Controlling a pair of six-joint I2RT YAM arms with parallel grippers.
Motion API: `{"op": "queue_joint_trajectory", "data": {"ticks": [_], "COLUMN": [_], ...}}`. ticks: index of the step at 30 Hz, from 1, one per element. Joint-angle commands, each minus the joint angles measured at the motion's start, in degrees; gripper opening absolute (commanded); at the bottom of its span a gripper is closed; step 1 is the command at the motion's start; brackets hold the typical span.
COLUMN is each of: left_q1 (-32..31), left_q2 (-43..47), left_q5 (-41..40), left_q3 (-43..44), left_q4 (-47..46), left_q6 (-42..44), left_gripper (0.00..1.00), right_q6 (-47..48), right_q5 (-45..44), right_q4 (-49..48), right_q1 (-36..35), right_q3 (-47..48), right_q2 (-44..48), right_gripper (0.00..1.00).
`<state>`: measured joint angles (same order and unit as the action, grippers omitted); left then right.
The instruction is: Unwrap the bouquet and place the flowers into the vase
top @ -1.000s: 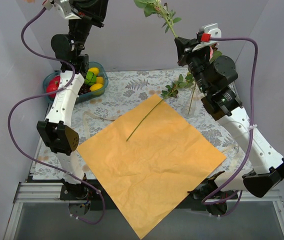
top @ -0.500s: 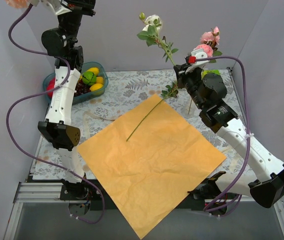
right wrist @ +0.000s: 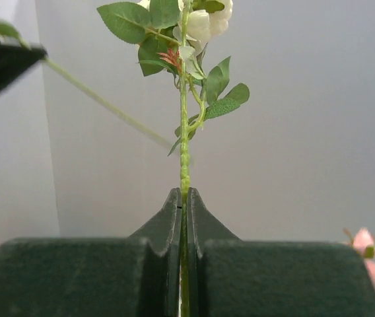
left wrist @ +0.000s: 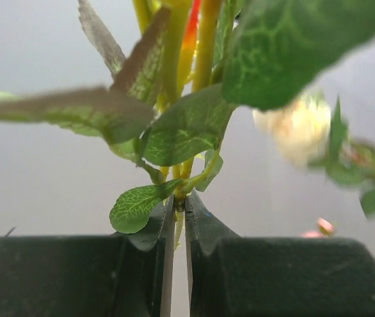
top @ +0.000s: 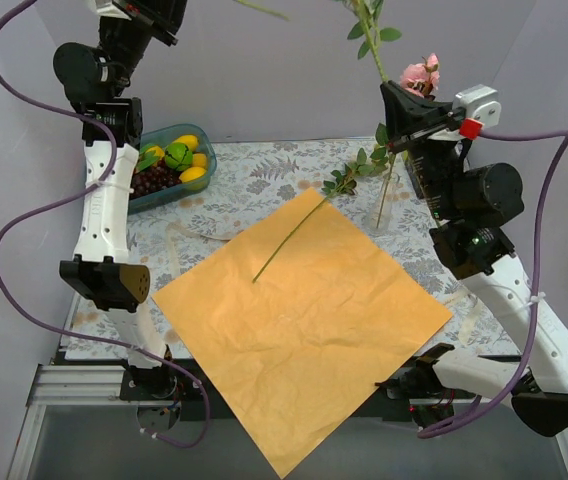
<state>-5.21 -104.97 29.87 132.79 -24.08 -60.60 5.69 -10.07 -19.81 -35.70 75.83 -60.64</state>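
Your right pincer (right wrist: 183, 195) is clamped tight on one rose stem (right wrist: 184, 145), which rises straight from the tips to a cream bloom (right wrist: 204, 20). In the top view it is raised at the back right, close to the vase (top: 377, 218), which stands on the worktop (top: 264, 175) just off the paper's far right edge with a flower (top: 385, 190) in it. Your left pincer (left wrist: 179, 201) is pinched shut on a leafy bunch of stems (left wrist: 174, 59), lifted high at the back left beyond the bowl (top: 192, 188), while the orange paper (top: 294, 330) lies flat between the arms with a loose stem (top: 289, 238) across its far corner.
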Motion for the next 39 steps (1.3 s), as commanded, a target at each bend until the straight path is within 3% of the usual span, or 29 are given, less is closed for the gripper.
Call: {"op": "queue_joint_trajectory", "data": {"ticks": [1, 6, 9, 14, 19, 22, 28, 32, 39], "left_q1": [-0.2, -4.1, -8.7, -13.1, -13.5, -13.5, -13.4, -13.4, -14.2], "left_q2": [0.9, -7.1, -7.7, -3.6, 0.5, 2.5, 5.6, 3.8, 5.6], "left_q5": [13.9, 33.3, 36.6, 34.6, 32.4, 32.0, 27.9, 26.4, 22.2], "left_q3": [-0.3, 8.1, 7.0, -2.6, -8.2, -10.0, -15.5, -13.5, -17.0], "left_q4": [8.0, 13.1, 20.1, 23.7, 26.4, 26.1, 20.1, 19.4, 12.7], "left_q6": [-8.1, -16.3, -12.8, -9.4, -5.7, -4.9, -4.5, -6.5, -10.2], "left_gripper": [0.00, 0.00, 0.00, 0.00, 0.00, 0.00, 0.00, 0.00, 0.00], "right_q6": [4.6, 7.9, 7.6, 5.4, -5.2, -13.6, -20.2, -20.7, -18.5], "right_q5": [0.8, 1.1, 2.0, 7.0, 9.0, 13.8, 26.9, 26.9, 23.9], "right_q4": [-14.6, -19.1, -20.7, -41.6, -46.0, -41.2, -31.3, -33.9, -33.9], "right_q1": [0.0, 0.1, 0.6, 3.4, 8.3, 10.1, 10.6, 7.7, 0.5], "right_q3": [4.1, 5.6, 3.6, -9.5, -11.0, -8.3, -8.5, -14.7, -11.5], "right_q2": [-2.2, -6.0, -6.3, -4.2, -6.9, -8.4, -8.3, -7.5, -12.4], "right_gripper": [0.01, 0.01, 0.01, 0.01, 0.01, 0.01, 0.01, 0.01, 0.01]}}
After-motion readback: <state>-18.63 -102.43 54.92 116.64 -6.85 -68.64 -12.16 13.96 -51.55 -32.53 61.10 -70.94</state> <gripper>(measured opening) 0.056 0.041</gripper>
